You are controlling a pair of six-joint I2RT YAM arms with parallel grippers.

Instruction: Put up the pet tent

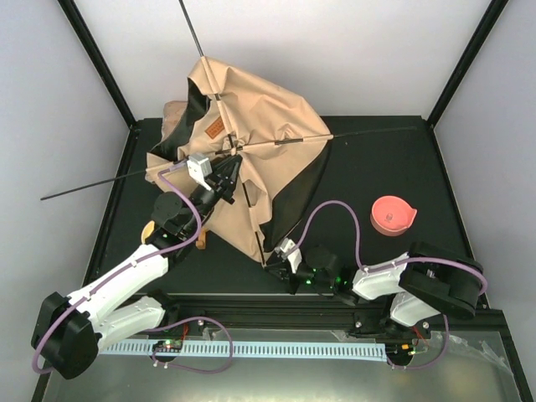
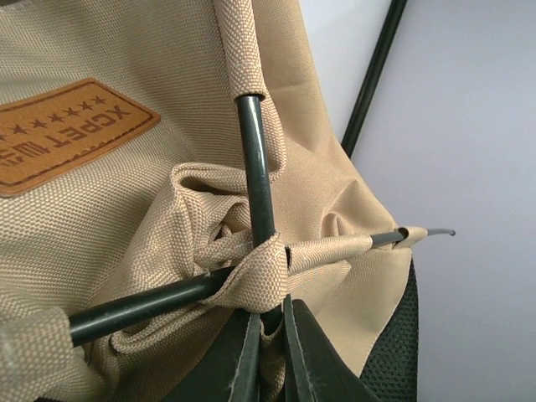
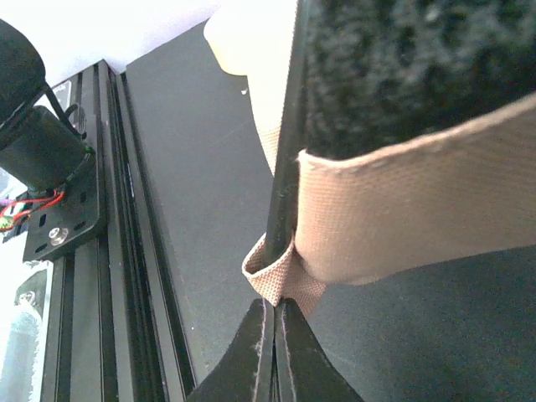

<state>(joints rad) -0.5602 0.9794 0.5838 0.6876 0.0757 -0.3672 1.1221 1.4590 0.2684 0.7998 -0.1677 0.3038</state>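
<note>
Tabletop (image 1: 377, 159), black between pale walls (image 1: 352, 50), carries the pet tent (image 1: 260, 126), left gripper (image 2: 268, 322) and right gripper (image 3: 274, 310) seemingly clenching it.

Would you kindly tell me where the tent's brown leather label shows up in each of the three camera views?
Top external: the label sits left of centre in the upper half, on the tent, just above where the poles cross.
Left wrist: the label fills the upper left, left of the upright pole.
Right wrist: not in it.
Shared landmark: tan tent fabric along a thin black pole, seen in all three views.
</note>
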